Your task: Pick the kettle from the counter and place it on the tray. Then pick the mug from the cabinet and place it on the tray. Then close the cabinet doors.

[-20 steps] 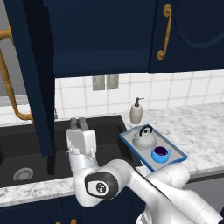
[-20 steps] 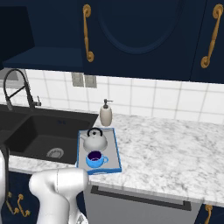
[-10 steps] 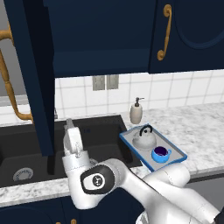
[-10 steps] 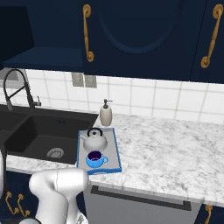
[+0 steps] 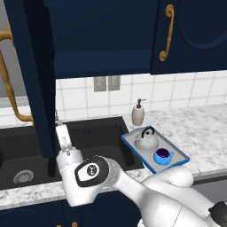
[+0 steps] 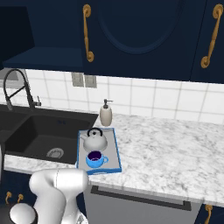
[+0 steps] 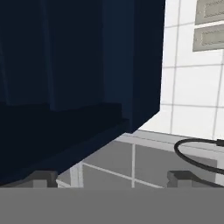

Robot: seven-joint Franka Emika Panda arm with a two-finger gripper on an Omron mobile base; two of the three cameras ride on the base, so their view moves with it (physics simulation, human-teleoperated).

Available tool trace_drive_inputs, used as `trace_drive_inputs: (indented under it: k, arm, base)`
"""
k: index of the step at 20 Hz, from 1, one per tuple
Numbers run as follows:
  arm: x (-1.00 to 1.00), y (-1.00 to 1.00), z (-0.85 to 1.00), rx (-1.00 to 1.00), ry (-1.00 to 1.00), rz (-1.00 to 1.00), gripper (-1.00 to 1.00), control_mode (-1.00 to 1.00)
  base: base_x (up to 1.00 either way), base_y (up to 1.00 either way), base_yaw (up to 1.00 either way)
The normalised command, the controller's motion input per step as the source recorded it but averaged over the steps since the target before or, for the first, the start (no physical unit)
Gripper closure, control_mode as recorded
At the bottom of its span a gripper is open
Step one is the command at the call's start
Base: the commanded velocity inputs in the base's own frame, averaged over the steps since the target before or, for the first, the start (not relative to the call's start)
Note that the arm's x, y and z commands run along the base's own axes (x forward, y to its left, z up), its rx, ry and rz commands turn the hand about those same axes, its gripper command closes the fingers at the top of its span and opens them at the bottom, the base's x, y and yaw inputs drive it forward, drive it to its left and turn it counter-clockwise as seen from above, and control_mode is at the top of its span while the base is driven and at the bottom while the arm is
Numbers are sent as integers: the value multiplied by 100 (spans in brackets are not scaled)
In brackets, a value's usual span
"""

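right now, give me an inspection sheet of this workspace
surface: white-and-grey speckled stone counter, black double sink set in it
job's things: squat silver kettle and round blue mug both on the blue-rimmed grey tray; navy cabinet door with brass handle hangs open
clutter: beige pump soap bottle behind the tray
grippers: fingers spread open, empty, close to the open door
cables: nothing seen
surroundings: white tiled wall, black tap, grey wall sockets

speckled counter (image 6: 175,153), blue-rimmed tray (image 6: 114,151) and soap bottle (image 6: 105,114) on it
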Motion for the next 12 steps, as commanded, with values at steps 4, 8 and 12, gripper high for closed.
trace_drive_inputs:
  k: [4, 8, 12]
  arm:
    - [24, 21, -38, -12, 15, -2, -100, -100]
    - [16, 21, -24, -10, 13, -2, -100, -100]
    - [0, 24, 0, -3, 10, -7, -100, -100]
  base:
    - [0, 0, 0]
    - [0, 0, 0]
    - [0, 0, 0]
